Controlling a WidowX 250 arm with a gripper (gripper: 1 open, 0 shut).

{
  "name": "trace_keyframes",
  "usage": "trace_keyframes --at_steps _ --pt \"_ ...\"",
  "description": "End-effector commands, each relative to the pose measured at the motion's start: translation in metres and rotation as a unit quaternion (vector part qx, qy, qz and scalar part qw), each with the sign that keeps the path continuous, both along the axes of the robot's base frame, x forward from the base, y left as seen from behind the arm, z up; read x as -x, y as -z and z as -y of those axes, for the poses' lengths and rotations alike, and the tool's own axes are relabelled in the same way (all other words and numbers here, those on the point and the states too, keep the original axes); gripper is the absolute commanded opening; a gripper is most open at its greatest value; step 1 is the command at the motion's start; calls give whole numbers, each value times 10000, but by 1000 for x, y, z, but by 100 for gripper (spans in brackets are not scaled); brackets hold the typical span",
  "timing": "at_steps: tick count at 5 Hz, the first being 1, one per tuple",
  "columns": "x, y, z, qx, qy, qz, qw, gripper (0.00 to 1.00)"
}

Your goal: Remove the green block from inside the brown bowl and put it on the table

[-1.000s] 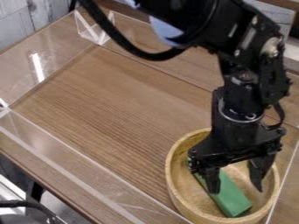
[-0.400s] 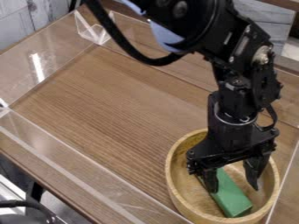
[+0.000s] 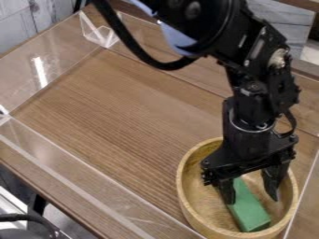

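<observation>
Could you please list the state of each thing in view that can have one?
end effector: open, pointing down into the bowl, fingers either side of the block, holding nothing
green block: lying inside the bowl, not yet lifted
brown bowl: upright on the table, near the front right corner, block inside
table: bare wood surface, bordered by clear walls

The block [image 3: 249,214] is bright green, and it sits in a light tan wooden bowl [image 3: 197,206] at about five o'clock. The table [image 3: 125,112] is brown with straight dark streaks running across it, and the low walls [image 3: 56,154] around it are clear like glass. The arm [image 3: 230,47] and its gripper [image 3: 249,189] are black, with a bit of blue at twelve o'clock.
</observation>
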State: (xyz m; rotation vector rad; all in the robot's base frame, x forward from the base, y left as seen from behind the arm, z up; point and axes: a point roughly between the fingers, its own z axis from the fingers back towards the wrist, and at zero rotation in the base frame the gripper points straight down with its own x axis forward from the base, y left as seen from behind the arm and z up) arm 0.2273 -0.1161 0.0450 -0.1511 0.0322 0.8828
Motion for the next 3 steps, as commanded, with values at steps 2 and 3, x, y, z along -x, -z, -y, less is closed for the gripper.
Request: trace_keyframes --at_steps 2,3 --pt "-8 9 -4 6 -50 78 10000 100" --pt "-9 13 -5 5 -61 71 10000 100"
